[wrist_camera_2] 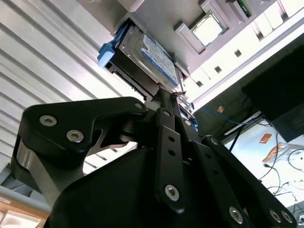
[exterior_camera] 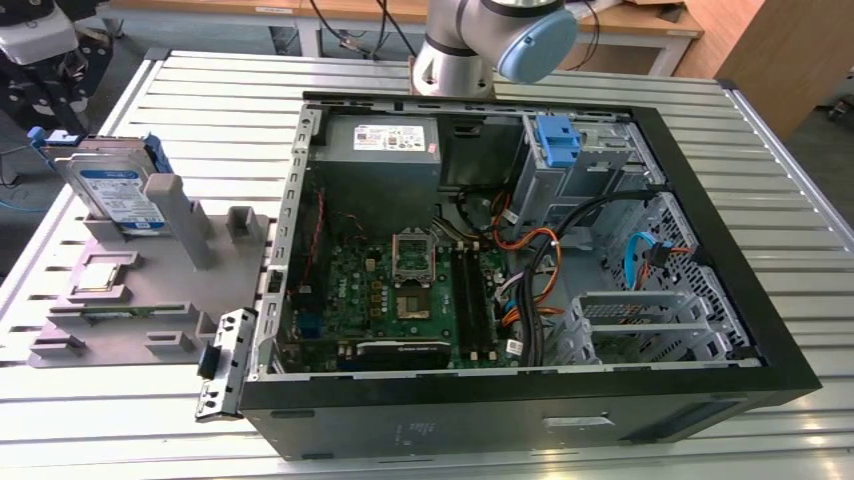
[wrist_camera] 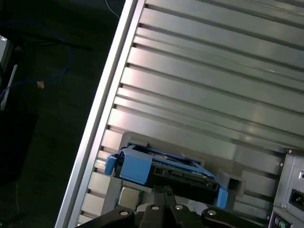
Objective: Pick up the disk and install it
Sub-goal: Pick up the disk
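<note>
While exterior view shows the disk upright, second wrist view shows pincer.

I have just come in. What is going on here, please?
A robot arm works at a slatted metal table that carries an open computer case. The disk stands upright in a grey holder at the exterior view's left, outside the case. In both wrist views the gripper, shut and empty, points at the disk's edge from close by. Whether it touches the disk I cannot tell. The disk is not yet picked up.
</note>
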{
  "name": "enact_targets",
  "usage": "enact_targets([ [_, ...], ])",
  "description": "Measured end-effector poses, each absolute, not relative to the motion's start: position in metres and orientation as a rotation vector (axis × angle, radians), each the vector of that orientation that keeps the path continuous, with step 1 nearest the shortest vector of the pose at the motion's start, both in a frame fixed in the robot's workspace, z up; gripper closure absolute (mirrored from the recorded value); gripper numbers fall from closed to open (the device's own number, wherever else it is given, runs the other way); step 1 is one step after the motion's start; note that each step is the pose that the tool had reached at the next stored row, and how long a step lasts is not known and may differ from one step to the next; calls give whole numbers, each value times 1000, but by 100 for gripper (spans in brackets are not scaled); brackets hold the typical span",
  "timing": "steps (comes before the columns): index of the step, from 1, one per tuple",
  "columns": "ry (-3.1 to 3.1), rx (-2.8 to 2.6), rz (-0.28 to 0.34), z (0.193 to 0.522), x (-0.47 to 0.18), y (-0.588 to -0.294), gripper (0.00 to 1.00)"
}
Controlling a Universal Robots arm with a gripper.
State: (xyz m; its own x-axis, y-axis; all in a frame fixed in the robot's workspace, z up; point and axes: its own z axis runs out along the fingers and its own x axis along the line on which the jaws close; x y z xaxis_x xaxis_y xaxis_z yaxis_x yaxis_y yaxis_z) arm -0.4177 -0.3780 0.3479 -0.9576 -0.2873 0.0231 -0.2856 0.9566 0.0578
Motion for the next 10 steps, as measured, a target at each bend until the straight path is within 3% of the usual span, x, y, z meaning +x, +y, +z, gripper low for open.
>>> enact_targets([
  [10,-3019,726,-79,348,-418,-378,89],
])
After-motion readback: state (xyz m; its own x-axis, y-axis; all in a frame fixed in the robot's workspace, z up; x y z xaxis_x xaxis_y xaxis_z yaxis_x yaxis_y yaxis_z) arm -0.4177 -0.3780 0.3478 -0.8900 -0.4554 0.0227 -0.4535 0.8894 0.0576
